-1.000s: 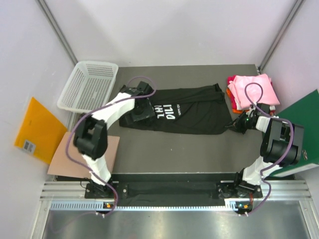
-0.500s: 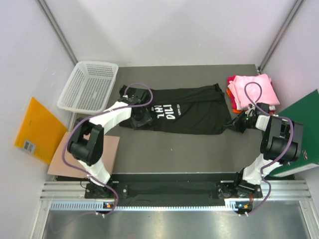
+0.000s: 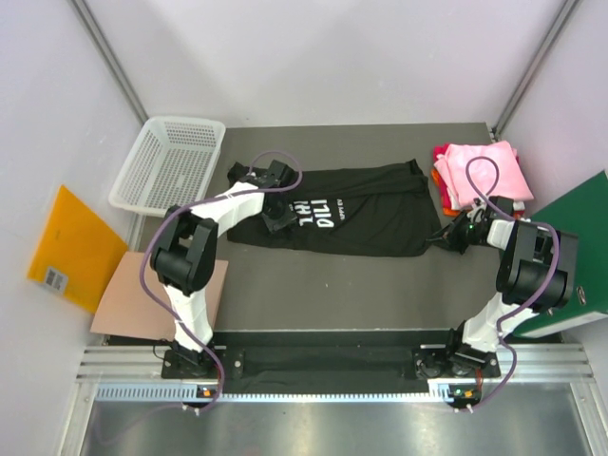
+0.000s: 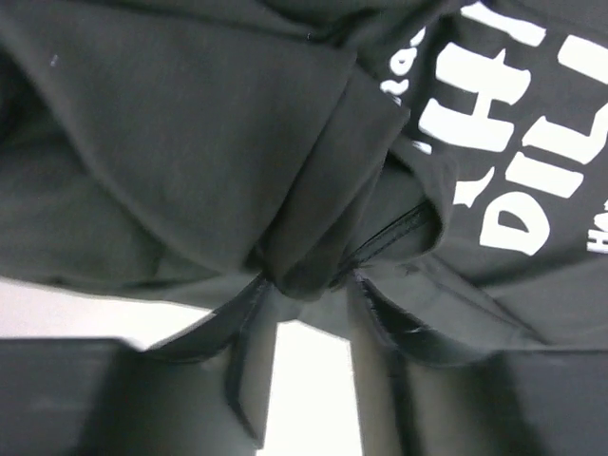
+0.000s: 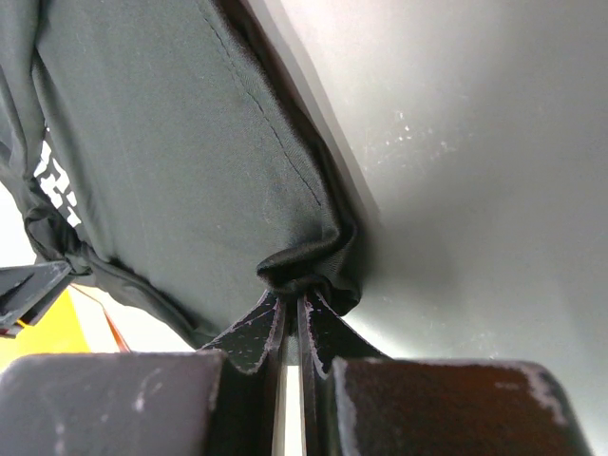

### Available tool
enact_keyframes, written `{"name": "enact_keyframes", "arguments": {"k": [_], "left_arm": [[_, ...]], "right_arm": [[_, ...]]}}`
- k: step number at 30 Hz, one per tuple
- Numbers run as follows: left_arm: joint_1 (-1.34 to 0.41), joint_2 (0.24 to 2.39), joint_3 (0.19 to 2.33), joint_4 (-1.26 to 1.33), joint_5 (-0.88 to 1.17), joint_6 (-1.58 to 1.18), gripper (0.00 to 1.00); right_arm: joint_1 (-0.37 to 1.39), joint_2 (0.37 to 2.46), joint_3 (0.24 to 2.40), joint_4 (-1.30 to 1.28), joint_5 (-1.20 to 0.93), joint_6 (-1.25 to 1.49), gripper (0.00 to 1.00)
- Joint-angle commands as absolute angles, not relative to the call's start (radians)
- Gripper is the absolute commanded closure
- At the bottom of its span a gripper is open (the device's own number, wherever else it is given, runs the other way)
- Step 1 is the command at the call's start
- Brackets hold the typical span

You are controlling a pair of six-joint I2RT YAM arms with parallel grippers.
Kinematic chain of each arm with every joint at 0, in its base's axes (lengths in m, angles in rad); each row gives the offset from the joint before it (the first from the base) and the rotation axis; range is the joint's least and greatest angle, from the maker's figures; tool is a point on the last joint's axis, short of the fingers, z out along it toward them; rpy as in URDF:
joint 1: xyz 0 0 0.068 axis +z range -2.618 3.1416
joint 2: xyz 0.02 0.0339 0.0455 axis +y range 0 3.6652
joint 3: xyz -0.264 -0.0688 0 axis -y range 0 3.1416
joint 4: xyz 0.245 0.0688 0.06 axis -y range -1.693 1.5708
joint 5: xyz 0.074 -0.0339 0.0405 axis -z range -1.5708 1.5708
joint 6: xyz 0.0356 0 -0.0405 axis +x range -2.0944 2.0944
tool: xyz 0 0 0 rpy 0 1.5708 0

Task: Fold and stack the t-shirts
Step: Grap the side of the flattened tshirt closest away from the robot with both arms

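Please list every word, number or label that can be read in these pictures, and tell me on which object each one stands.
"DIL": large white print on the black t-shirt, left wrist view; the picture's edge cuts the word.
"H": row above; its neighbours are cut off or folded.
"Ha": small print at the right edge, incomplete.
White label on the orange envelope: too small to read.
No other text shows.

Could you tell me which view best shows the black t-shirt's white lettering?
Left wrist: the lettering is large and sharp, though cropped. Top external shows it small; right wrist catches only a sliver.
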State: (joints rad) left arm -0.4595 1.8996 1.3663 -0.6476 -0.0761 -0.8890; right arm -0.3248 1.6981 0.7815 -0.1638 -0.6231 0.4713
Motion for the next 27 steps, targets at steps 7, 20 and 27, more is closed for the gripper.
{"name": "enact_keyframes", "arguments": {"k": [7,20,27], "left_arm": [[-0.454,1.853,1.428,-0.768,-0.167,-0.871,1.00],[-0.460,1.534,1.349,-1.188,-0.164,-0.796,1.00],[-0.503,1.330,1.122,-1.368,-0.104,-0.896,1.00]], "right_arm": [[-0.322,1.732,0.827,-0.172,-0.606,0.439,0.99],[-0.324,1.654,0.862,-0.314,-0.609,0.361,0.99],[-0.324,1.569,0.781,-0.376,-0.603,0.333,0.99]]}}
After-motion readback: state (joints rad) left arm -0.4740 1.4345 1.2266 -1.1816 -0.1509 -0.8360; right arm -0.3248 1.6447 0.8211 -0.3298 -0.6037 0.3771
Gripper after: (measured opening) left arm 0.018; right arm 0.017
